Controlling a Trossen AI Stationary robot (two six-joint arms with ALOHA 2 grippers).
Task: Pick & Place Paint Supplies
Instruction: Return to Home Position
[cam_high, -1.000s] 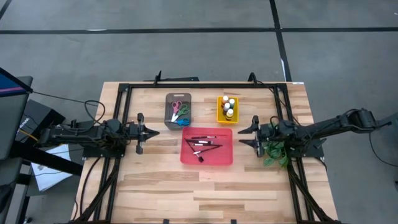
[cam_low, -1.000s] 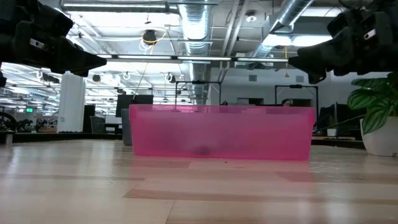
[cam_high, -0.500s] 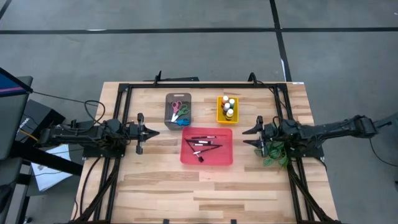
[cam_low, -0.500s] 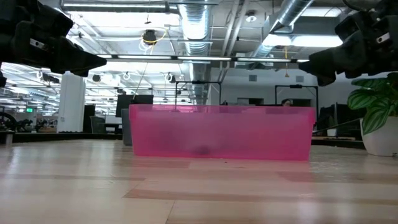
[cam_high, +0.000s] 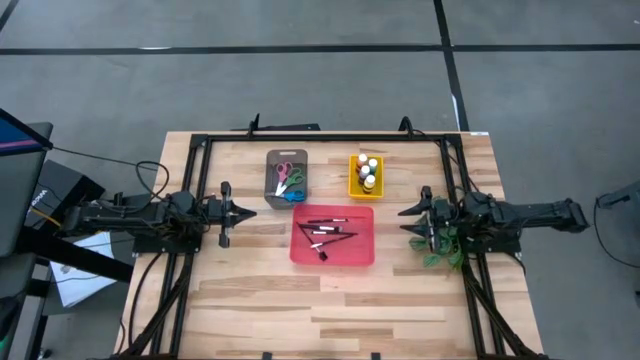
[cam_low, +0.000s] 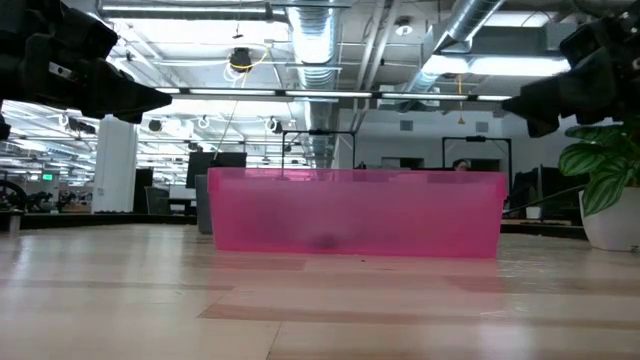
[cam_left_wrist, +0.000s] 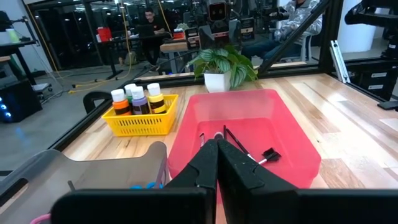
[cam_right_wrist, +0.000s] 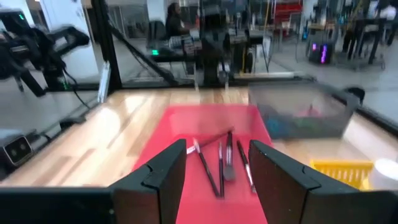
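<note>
Thin dark paintbrushes (cam_high: 325, 231) lie on the floor of the red tray (cam_high: 300, 255) in the middle of the table; they also show in the left wrist view (cam_left_wrist: 239, 146) and the right wrist view (cam_right_wrist: 221, 158). Small paint bottles (cam_high: 368, 170) stand in the yellow tray (cam_high: 353, 190). Scissors (cam_high: 288, 178) with pink, green and blue handles lie in the grey tray (cam_high: 270, 190). My left gripper (cam_high: 236, 212) hovers left of the red tray, shut and empty. My right gripper (cam_high: 403, 219) hovers right of it, open and empty.
A green leafy plant (cam_high: 440, 248) in a white pot stands under the right arm near the table's right edge. A black frame (cam_high: 320, 138) runs around the work area. Bare wood (cam_high: 330, 300) lies between the red tray and the near edge.
My right gripper has drawn back from the red tray toward the table's right edge, staying open and level. My left arm has kept still. Nothing in the trays has moved.
</note>
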